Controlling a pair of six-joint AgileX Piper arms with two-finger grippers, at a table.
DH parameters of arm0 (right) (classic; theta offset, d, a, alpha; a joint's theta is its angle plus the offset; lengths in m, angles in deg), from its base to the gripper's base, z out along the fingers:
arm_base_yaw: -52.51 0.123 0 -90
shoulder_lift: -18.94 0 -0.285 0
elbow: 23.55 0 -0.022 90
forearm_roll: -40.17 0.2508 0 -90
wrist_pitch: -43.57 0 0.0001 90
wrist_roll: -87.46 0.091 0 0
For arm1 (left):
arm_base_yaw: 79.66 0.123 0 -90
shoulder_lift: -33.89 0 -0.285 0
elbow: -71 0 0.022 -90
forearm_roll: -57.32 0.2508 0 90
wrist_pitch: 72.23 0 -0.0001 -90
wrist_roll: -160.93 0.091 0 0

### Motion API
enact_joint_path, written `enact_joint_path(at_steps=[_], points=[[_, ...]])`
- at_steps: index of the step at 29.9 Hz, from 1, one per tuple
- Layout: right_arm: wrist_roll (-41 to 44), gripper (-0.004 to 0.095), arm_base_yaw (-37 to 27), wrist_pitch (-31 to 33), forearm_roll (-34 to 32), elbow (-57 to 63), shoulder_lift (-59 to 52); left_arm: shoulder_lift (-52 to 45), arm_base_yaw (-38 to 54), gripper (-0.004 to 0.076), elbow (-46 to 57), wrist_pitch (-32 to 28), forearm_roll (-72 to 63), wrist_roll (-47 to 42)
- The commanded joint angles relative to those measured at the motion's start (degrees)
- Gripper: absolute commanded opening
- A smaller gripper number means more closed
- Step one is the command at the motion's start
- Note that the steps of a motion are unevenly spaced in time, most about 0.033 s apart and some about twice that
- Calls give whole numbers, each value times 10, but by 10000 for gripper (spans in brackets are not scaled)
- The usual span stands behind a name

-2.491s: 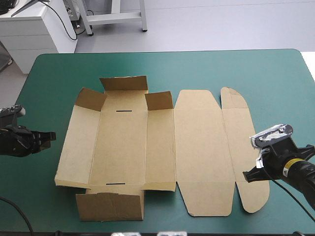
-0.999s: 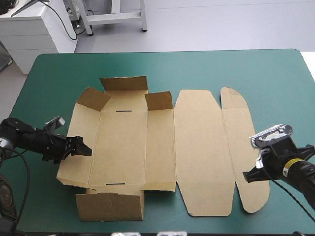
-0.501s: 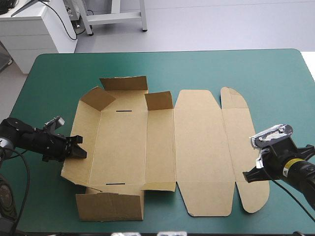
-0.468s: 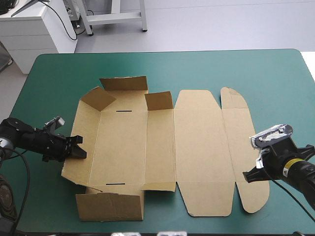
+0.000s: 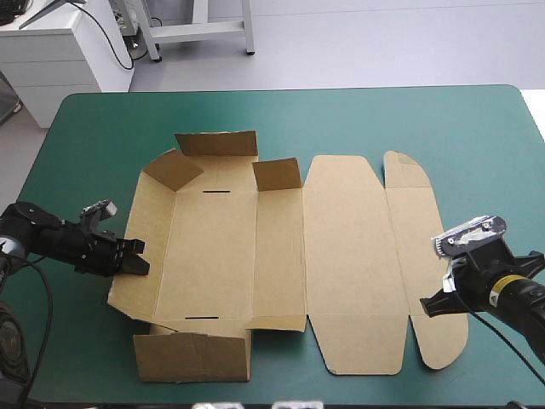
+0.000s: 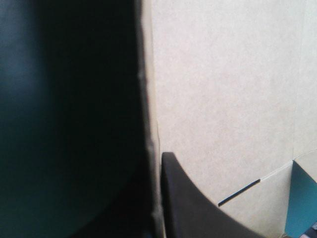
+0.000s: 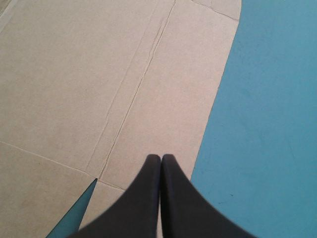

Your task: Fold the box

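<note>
Surface: teal-green table cover (image 5: 358, 115), bare beyond the box's far edge and to its right.
Box (image 5: 345, 256): brown, opened out mid-table; near flap (image 5: 192, 358) close to the table's near edge.
Left gripper (image 5: 136, 266): clamped on the left wall (image 5: 140, 230), which tilts up off the cover.
Right gripper (image 7: 160, 157): fingers pressed together, holding nothing, tip over the outer edge of the rounded right flap (image 5: 426, 256).
</note>
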Motion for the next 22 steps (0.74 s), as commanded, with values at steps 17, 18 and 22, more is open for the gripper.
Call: enact_joint_path(at_steps=[17, 18, 22], points=[[4, -21, -5, -25, -17, -14, -3, -5, -290, -7, -429, -18, 171, -10], [4, -21, -5, -25, -20, -14, -3, 3, -313, -8, -449, -22, 185, -10], [15, -21, -5, -6, -58, -15, -4, 26, -414, -8, -491, -65, 302, -13]])
